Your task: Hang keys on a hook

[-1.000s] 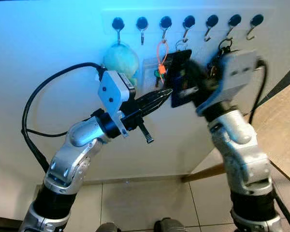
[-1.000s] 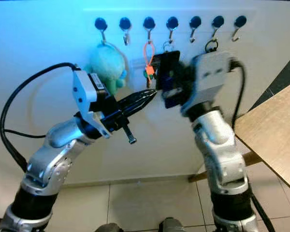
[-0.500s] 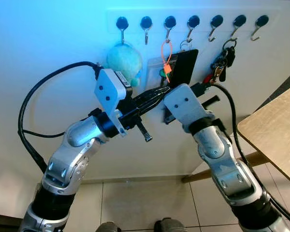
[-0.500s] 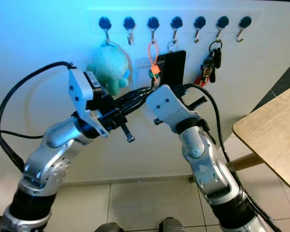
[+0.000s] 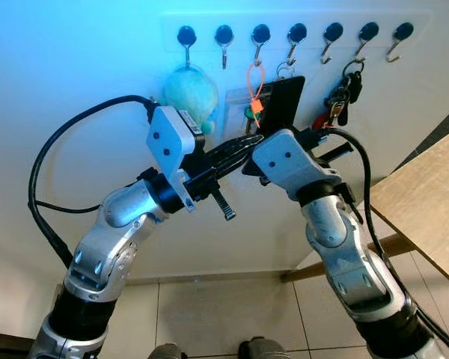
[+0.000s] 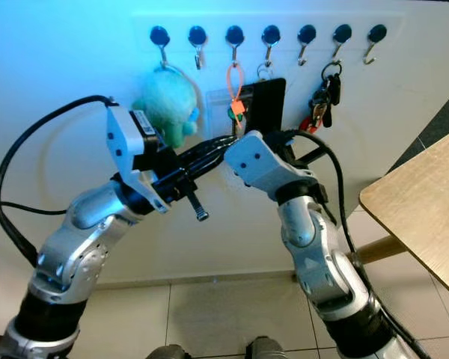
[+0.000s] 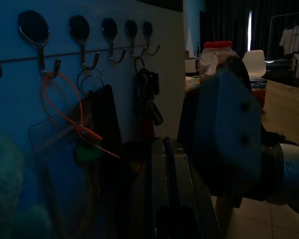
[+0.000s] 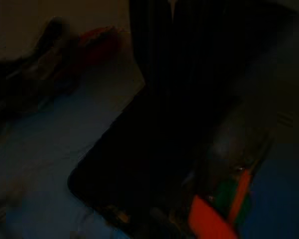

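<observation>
A bunch of dark keys (image 5: 344, 91) with a red tag hangs from the sixth hook (image 5: 367, 33) of a row of black-capped hooks on the white wall. My right gripper (image 5: 331, 143) is just below and left of the keys, apart from them, open and holding nothing. My left gripper (image 5: 245, 149) is raised toward the wall under the orange loop (image 5: 251, 81), shut and holding nothing. In the left wrist view the keys (image 7: 147, 94) hang beyond its fingers (image 7: 164, 164).
A green plush (image 5: 188, 93) hangs on the first hook, and a clear badge holder (image 5: 235, 112) and a black card (image 5: 283, 102) on the middle hooks. The last hook (image 5: 401, 33) is bare. A wooden table (image 5: 426, 202) juts in at the right over a tiled floor.
The right gripper, up at the sixth hook a second ago, has dropped below it; the keys now hang free. The left arm has stayed put.
</observation>
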Tool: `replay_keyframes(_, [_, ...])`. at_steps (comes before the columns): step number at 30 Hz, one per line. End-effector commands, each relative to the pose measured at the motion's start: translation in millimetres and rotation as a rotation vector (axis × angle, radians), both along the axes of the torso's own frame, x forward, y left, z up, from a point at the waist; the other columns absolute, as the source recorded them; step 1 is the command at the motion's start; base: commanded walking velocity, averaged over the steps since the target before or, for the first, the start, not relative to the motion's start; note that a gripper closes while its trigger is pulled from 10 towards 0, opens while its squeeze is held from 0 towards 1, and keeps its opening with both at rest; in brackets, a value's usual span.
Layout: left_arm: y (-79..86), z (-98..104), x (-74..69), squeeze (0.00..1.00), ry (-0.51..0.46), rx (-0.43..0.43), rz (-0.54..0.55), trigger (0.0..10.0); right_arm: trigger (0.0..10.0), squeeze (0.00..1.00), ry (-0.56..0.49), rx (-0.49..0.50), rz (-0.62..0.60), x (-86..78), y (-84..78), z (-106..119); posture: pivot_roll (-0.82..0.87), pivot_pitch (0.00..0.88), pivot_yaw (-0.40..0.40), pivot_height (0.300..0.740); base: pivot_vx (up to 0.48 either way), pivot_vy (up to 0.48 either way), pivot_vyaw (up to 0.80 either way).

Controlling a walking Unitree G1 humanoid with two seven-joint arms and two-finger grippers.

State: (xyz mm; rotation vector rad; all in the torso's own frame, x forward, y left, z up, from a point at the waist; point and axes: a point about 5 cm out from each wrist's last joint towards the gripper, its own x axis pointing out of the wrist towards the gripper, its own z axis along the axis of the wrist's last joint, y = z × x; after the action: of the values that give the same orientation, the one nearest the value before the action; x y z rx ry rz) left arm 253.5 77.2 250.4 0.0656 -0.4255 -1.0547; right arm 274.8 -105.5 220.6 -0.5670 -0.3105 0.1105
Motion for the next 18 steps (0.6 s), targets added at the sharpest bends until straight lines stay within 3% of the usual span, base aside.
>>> replay_keyframes(1, [-3.0,-1,-5.0,0.0,0.004,0.002,-0.031,10.0,10.0,0.0,0.034,0.034,0.019,-3.7,-1.7,-3,0.05,0.125,-0.013,0.74,0.0,0.0,0.0])
replay_keyframes(8, [-2.8,-1,-5.4,0.0,0.004,0.007,-0.033,10.0,10.0,0.0,0.241,0.098,-0.009,-15.0,-11.7,-35,0.04,0.127,-0.011,0.74,0.0,0.0,0.0])
replay_keyframes(18, [-2.5,-1,-4.7,0.0,0.003,0.008,-0.038,10.0,10.0,0.0,0.221,0.125,-0.038,-16.0,-17.5,-23,0.04,0.125,-0.007,0.74,0.0,0.0,0.0])
